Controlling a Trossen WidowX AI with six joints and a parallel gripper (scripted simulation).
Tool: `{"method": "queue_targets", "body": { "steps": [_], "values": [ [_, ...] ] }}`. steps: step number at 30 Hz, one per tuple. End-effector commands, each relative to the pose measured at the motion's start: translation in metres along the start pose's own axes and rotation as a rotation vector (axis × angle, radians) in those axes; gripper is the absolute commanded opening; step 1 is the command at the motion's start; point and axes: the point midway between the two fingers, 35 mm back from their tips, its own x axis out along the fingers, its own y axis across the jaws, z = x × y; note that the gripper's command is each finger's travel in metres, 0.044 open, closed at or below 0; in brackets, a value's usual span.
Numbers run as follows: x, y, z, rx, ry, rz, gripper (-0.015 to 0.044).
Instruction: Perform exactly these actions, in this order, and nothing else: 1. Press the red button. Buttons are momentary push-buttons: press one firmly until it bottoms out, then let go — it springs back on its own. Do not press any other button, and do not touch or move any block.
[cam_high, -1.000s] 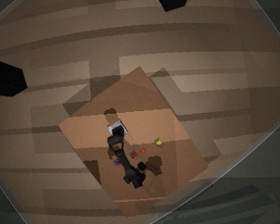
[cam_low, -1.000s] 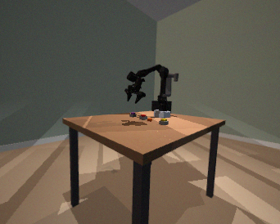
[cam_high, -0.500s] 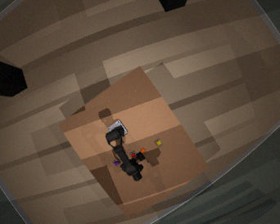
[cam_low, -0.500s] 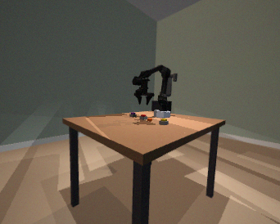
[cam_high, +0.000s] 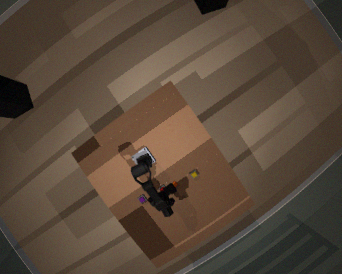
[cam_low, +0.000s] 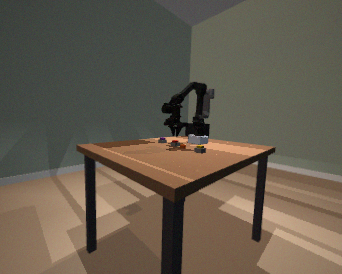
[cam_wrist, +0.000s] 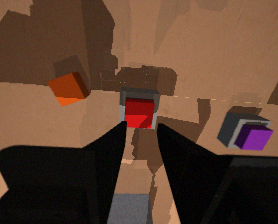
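The red button (cam_high: 162, 189) (cam_low: 175, 143) (cam_wrist: 139, 111) is a red square cap on a grey base. In the wrist view it sits centrally, just beyond the fingertips; in the top view the arm partly hides it. My gripper (cam_low: 175, 133) (cam_wrist: 142, 126) points down above the red button. Its fingers are partly open, with a narrow gap and nothing held between them. The fingertips are a little above the button in the exterior view, and I see no contact.
An orange block (cam_high: 175, 184) (cam_low: 183, 146) (cam_wrist: 67, 90) lies beside the red button. A purple button (cam_high: 142, 199) (cam_low: 162, 139) (cam_wrist: 256, 137) stands on the other side. A yellow button (cam_high: 194, 174) (cam_low: 200, 148) is farther off. A whitish object (cam_low: 198, 139) stands near the arm's base.
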Motion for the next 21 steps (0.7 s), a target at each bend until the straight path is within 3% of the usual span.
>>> {"method": "queue_targets", "body": {
  "steps": [1,21],
  "values": [
    [0.003,0.001,-0.002,0.004,0.006,0.005,0.002],
    [0.023,0.001,-0.002,0.004,0.006,0.005,0.002]
  ]
}}
